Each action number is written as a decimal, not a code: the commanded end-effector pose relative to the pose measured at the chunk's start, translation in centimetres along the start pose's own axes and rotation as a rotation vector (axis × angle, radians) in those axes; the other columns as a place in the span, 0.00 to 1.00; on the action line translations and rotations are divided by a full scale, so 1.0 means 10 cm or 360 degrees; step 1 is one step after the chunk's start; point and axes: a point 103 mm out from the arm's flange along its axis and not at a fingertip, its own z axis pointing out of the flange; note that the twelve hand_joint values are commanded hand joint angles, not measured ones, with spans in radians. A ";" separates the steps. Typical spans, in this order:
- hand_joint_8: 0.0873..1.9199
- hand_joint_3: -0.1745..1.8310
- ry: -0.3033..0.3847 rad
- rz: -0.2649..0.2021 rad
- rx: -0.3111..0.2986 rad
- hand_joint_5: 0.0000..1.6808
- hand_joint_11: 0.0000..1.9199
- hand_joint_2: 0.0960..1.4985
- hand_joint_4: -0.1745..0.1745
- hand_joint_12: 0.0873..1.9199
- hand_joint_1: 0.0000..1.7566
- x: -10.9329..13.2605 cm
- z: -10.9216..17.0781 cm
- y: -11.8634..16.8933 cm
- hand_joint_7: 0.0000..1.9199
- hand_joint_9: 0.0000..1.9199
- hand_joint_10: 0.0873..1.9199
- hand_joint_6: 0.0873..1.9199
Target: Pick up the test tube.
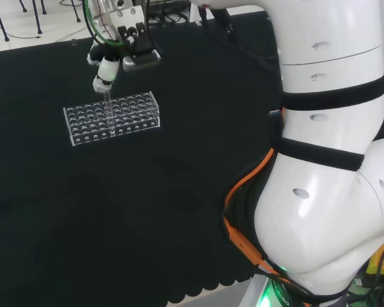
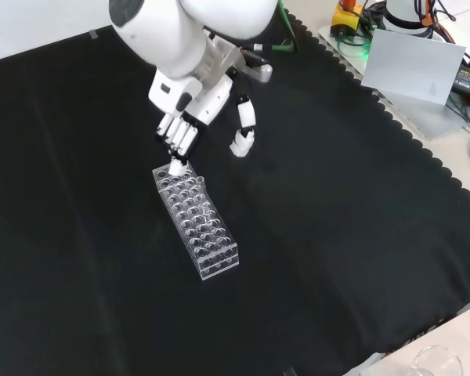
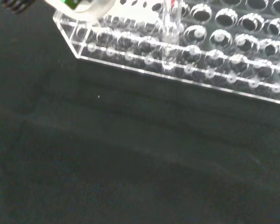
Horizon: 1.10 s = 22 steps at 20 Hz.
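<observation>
Test tube [image 1: 107, 105] first: we see one clear tube standing upright in the clear rack [image 1: 112, 117], toward the rack's near row in the head view and partway along it. In the front view that's about midway along the rack's right side, though the tube itself is hard to pick out there. In the wrist view it shows as a faint glassy column [image 3: 170, 28] rising out of one of the holes, its bottom apparently down in the rack.

Right above it is the hand [image 2: 189, 110], coming down from the top of the front view. Its fingertips [image 1: 104, 80] sit at the tube's upper end in the head view, but the thumb stands apart from them, so we'd call the hand spread rather than closed on the tube. Honestly it's clear glass, so we're judging contact from how the tips line up.

Step-wise, we'd say the grasp is still to be made and the lift comes after. Next move probably calls for moving to the tube and closing on it, then a straight vertical pull so the tube clears its hole without dragging the rack sideways.

Count: one test tube we can make out, one rack with many empty holes, one hand, all on the black-cloth surface [image 2: 337, 235].
</observation>
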 end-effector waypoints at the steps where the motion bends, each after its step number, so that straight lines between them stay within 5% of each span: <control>1: 0.44 0.40 -0.0021 0.0006 0.0045 0.13 0.00 0.40 0.31 0.78 0.50 0.08 0.20 0.16 0.08 0.10 0.51 0.00; 8: 0.45 0.41 -0.0125 0.0051 0.0089 0.14 0.00 0.40 0.30 0.79 0.50 -0.04 0.37 0.44 0.10 0.11 0.51 0.00; 18: 0.44 0.43 -0.0076 0.0165 -0.0018 0.22 0.05 0.39 0.20 0.81 0.54 -0.28 0.30 0.46 0.26 0.22 0.48 0.00; 22: 0.42 0.43 0.0009 0.0189 -0.0051 0.24 0.10 0.39 0.11 0.79 0.56 -0.26 0.28 0.43 0.36 0.29 0.44 0.19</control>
